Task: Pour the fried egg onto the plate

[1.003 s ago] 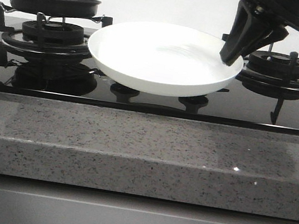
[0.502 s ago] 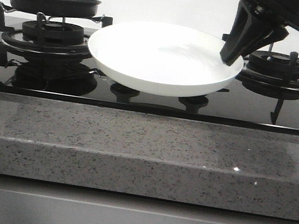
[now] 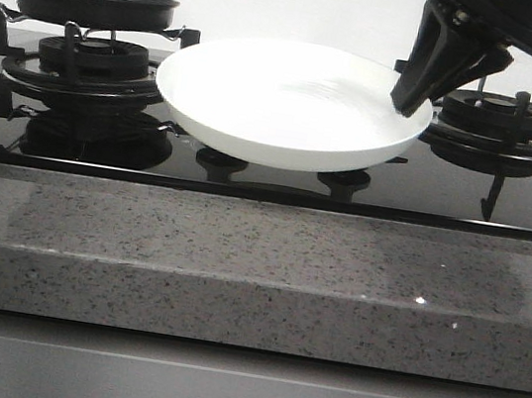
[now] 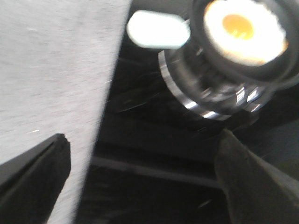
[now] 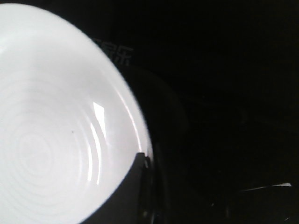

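Observation:
The white plate hangs tilted between the two burners. My right gripper is shut on its right rim. In the right wrist view the plate fills one side, with one dark finger lying on its rim. The fried egg, white with an orange yolk, lies in the black frying pan. In the front view the frying pan sits on the left burner and its wall hides the egg. My left gripper is open and empty, short of the pan's pale handle. It is outside the front view.
The black glass hob has a left burner grate and a right burner grate. Two knobs sit under the plate. A speckled grey stone counter runs along the front and also shows in the left wrist view.

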`<state>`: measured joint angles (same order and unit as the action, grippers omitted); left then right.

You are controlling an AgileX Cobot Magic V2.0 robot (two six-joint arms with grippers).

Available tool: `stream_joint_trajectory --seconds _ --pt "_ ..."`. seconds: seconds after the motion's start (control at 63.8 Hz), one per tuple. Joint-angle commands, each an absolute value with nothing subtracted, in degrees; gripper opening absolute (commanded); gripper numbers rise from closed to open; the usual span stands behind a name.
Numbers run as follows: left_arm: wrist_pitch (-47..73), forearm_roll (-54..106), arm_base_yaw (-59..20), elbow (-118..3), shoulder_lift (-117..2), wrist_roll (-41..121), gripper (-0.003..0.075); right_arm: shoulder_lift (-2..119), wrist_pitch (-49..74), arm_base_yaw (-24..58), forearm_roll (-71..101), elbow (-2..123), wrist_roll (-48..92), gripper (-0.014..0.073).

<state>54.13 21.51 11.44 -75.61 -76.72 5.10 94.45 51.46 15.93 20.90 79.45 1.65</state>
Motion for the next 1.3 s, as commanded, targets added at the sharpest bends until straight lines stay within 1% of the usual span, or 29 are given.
stream_joint_trajectory --seconds 0.0,0.063,0.219,0.439,0.643,0.909,1.285 --pt "52.12 34.7 15.3 -79.05 -78.18 8.37 0.0619 91.69 49.19 15.96 22.61 80.83 2.21 -0.0069" --pt "52.25 41.49 18.2 -79.86 -80.89 10.1 0.0619 91.69 49.19 15.96 22.61 80.83 2.21 -0.0069" --pt "52.75 52.4 21.4 -79.98 -86.06 11.57 0.0619 91.69 49.19 15.96 22.61 80.83 2.21 -0.0069" --pt "53.25 64.09 21.41 -79.98 -92.88 11.66 0.0619 91.69 49.19 15.96 22.61 80.83 2.21 -0.0069" --pt "55.56 76.14 21.41 -79.98 -97.67 16.22 0.0618 91.69 49.19 15.96 22.61 80.83 2.21 -0.0069" --pt "58.52 85.36 21.41 -80.07 -102.55 19.14 0.0618 91.69 49.19 15.96 22.61 80.83 2.21 -0.0069" --pt "60.65 86.39 21.18 -80.98 -105.21 20.46 0.0618 91.69 49.19 15.96 22.61 80.83 2.21 -0.0069"
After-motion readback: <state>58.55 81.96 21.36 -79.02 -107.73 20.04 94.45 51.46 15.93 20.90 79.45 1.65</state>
